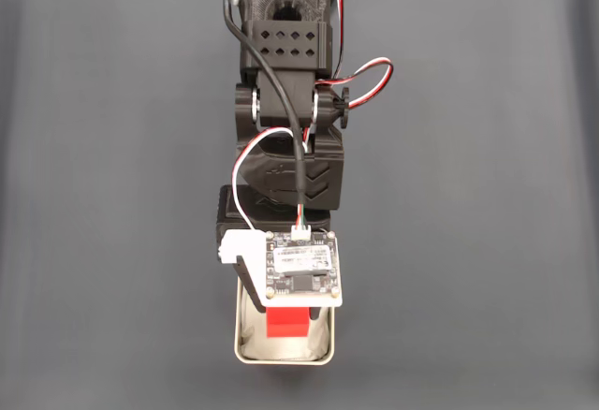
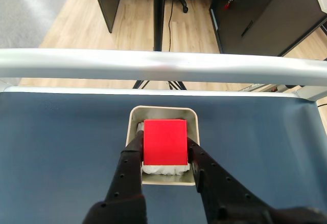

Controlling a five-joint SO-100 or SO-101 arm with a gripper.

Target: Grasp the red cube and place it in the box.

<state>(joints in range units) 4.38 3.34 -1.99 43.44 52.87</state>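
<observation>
Black gripper (image 2: 164,150) fills the bottom of the wrist view, jaws spread just to the cube's width and pinching the red cube (image 2: 164,142) from both sides; each finger (image 2: 130,157) presses a cube flank. Cube sits over the box (image 2: 191,115), inside its rim outline, above the white wrinkly paper (image 2: 162,169) lining it. Whether the cube rests on the paper or hangs just above it cannot be told.

Box is a pale metal tin with rounded corners, lying on the dark mat (image 2: 61,147). Beyond the box, a silver metal rail (image 2: 153,65) runs across the table edge; past that, wood floor and dark furniture.

Fixed view from above: arm (image 1: 285,101) reaches down the frame to the box (image 1: 241,340), with the wrist circuit board (image 1: 301,268) covering the box's upper part. Red cube (image 1: 286,322) peeks out just below the board, inside the box rim. Gripper (image 1: 286,312) mostly hidden under the board. Red, white and black wires (image 1: 365,73) loop beside the arm. Dark mat (image 1: 468,241) surrounds the box on all sides.
</observation>
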